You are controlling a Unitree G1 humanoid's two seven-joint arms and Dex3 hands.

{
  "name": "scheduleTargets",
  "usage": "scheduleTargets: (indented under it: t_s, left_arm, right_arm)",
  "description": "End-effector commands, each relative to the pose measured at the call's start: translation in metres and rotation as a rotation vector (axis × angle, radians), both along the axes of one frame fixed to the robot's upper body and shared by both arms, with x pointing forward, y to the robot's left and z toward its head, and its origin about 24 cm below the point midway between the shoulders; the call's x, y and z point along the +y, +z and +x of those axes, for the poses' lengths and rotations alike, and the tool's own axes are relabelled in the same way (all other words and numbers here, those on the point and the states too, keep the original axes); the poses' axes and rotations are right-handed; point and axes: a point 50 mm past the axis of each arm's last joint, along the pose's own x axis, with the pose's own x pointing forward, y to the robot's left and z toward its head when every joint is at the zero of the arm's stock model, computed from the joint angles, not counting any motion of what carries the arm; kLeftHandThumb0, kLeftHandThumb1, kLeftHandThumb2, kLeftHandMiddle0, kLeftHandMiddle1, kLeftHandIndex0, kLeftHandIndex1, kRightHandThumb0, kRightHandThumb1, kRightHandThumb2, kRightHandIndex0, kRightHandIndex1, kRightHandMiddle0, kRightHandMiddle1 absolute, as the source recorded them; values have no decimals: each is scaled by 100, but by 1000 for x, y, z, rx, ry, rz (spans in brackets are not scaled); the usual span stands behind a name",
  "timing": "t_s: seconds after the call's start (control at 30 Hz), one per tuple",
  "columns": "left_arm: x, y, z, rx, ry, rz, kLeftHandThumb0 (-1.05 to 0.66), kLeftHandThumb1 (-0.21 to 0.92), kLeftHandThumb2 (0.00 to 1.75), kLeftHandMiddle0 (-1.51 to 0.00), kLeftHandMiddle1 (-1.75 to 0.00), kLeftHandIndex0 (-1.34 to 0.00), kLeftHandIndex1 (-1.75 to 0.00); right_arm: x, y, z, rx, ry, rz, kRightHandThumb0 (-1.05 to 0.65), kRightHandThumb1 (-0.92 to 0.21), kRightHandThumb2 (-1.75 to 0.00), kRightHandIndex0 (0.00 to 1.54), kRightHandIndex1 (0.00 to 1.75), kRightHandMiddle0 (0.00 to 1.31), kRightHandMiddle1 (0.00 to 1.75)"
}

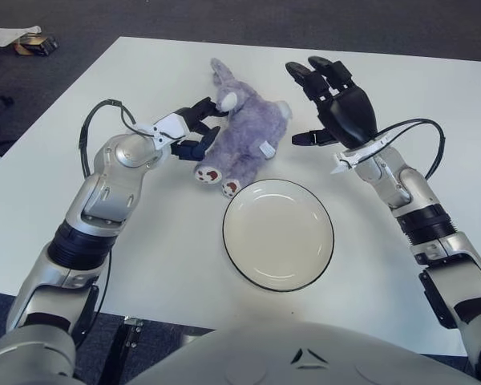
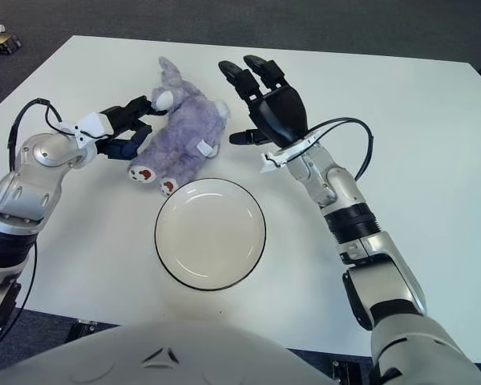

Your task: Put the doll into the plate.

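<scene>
A purple plush doll point(image 1: 244, 132) with long ears lies on the white table point(image 1: 144, 241), its brown-soled feet pointing toward the plate. The empty white plate point(image 1: 278, 233) with a dark rim sits just in front of it. My left hand point(image 1: 194, 128) is at the doll's left side, its dark fingers spread against the plush, not closed around it. My right hand point(image 1: 330, 100) is raised just right of the doll, fingers spread open and holding nothing, a small gap from the plush.
The table's far left corner borders dark carpet, where a small object with white paper point(image 1: 24, 40) lies. Cables loop off both forearms point(image 1: 104, 120). Bare tabletop extends right of the plate point(image 1: 433, 104).
</scene>
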Motion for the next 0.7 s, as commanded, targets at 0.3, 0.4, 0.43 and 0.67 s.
scheduleTargets:
  t_s: [0.3, 0.4, 0.43, 0.67]
  left_arm:
    - [-2, -12, 1, 5, 143, -266, -89, 92, 104, -19, -111, 0, -102]
    - [-3, -13, 1, 7, 174, -309, -89, 92, 105, -21, -114, 0, -108]
    - [-4, -13, 1, 8, 182, -319, -89, 92, 105, -21, -116, 0, -112]
    - [-3, -15, 6, 7, 243, -401, -89, 92, 107, -26, -125, 0, -125]
  right_arm:
    - [3, 12, 2, -34, 84, -110, -65, -53, -75, 0, 4, 0, 0]
    - [4, 13, 2, -31, 105, -135, -64, -53, -75, 0, 3, 0, 0]
    - [4, 13, 2, -30, 110, -142, -64, -54, -75, 0, 2, 0, 0]
    - [5, 16, 4, -9, 156, -221, -63, -54, -75, 0, 0, 0, 0]
